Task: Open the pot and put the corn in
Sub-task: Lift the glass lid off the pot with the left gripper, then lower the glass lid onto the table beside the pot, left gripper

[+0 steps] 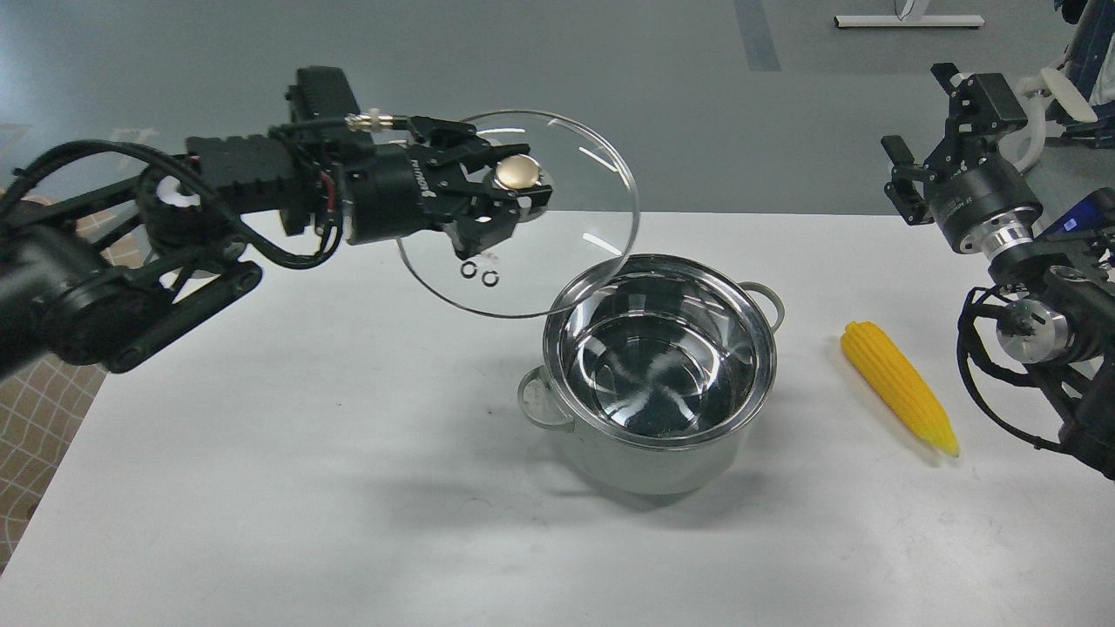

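The pale grey-green pot point(659, 453) stands open at the table's middle, its shiny steel inside empty. My left gripper point(514, 193) is shut on the gold knob of the round glass lid point(585, 200) and holds it tilted in the air, up and left of the pot. The yellow corn point(899, 385) lies on the table right of the pot, its point toward the front. My right gripper point(925, 131) is open and empty, raised at the far right, behind the corn.
The white table point(348, 453) has bare surface left of and in front of the pot. A checked cloth point(26, 401) shows at the left edge. Grey floor lies behind the table.
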Robot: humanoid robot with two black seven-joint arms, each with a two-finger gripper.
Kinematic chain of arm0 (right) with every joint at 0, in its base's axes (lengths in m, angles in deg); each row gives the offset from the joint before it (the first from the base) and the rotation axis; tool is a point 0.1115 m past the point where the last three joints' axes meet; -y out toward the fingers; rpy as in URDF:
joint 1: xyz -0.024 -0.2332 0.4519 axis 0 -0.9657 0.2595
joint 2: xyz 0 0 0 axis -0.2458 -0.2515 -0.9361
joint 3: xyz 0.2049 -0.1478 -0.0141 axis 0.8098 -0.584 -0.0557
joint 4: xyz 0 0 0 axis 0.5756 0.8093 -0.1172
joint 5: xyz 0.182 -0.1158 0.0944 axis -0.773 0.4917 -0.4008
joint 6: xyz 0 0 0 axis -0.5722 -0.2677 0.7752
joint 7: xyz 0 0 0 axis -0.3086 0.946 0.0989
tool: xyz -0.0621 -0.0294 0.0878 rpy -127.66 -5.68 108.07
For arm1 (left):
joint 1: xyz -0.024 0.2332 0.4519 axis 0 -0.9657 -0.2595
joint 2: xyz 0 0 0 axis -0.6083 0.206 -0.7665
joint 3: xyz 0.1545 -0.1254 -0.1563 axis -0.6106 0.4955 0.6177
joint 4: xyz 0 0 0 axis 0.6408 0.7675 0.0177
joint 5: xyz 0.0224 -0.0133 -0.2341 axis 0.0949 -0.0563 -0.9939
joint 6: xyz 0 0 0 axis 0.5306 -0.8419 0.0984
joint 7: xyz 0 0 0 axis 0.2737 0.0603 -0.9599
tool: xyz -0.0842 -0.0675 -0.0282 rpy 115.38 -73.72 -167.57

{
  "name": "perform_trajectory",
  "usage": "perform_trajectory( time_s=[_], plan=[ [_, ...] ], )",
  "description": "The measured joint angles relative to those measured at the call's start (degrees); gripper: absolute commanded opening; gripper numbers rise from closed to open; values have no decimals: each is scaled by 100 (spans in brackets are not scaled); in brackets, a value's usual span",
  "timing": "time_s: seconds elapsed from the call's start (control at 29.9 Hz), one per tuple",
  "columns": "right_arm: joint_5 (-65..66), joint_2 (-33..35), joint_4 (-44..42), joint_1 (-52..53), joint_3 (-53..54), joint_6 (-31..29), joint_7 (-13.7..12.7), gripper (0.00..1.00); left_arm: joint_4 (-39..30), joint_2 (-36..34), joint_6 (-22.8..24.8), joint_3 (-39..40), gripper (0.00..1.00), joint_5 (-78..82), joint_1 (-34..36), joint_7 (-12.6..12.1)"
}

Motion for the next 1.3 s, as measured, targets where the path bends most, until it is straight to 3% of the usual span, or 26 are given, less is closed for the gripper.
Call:
perform_trajectory(
  time_s=[0.23,0.47,0.67,1.04,1.3],
  plan=[
    [1,5,-4,0,1,-1,0,98,67,-994,-894,-38,0,-277,-1322,1],
    [0,60,-20,-30,-7,0,0,98,586,-1104,-1838,34,0,-562,-2670,0],
    [0,69,-12,-63,-8,-3,0,99,1319,-915,-2416,-42,1,-776,-2940,0],
    [0,66,-12,-84,-8,-4,0,99,2069,-337,-2980,-58,7,-831,-3142,3],
    [0,66,-12,-120,-8,-3,0,98,2504,-62,-3083,-99,8,-831,-3283,5]
  ],
)
